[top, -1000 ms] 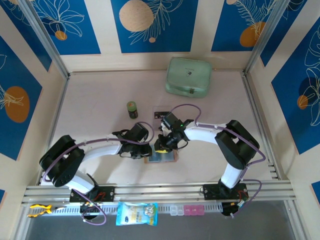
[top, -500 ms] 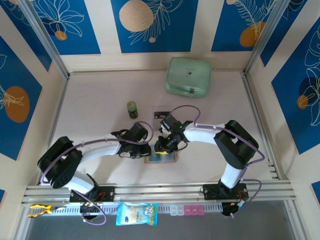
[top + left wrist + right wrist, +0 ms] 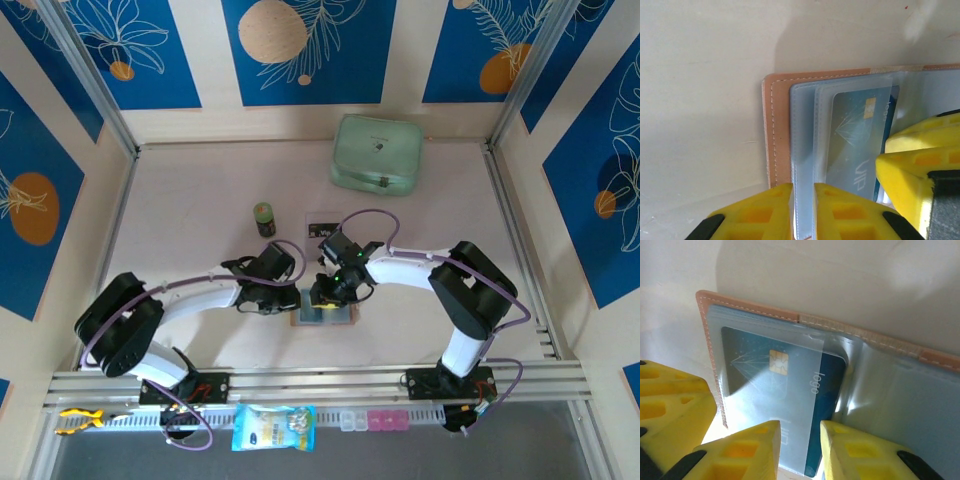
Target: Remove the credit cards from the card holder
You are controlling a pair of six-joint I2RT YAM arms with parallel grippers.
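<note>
While you view both wrists | left gripper (image 3: 802, 212) nearly closed, pinching a clear sleeve (image 3: 804, 150) of the card holder (image 3: 779, 135) | right gripper (image 3: 800, 452) slightly parted astride the blue credit card (image 3: 765, 375); hold: cannot tell.

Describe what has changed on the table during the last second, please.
Very little. The right gripper has hardly moved over the open card holder; the left gripper hardly moved. No grasp or release shows. The holder, the credit cards in its clear sleeves, the green can and the mint case stayed in place.
</note>
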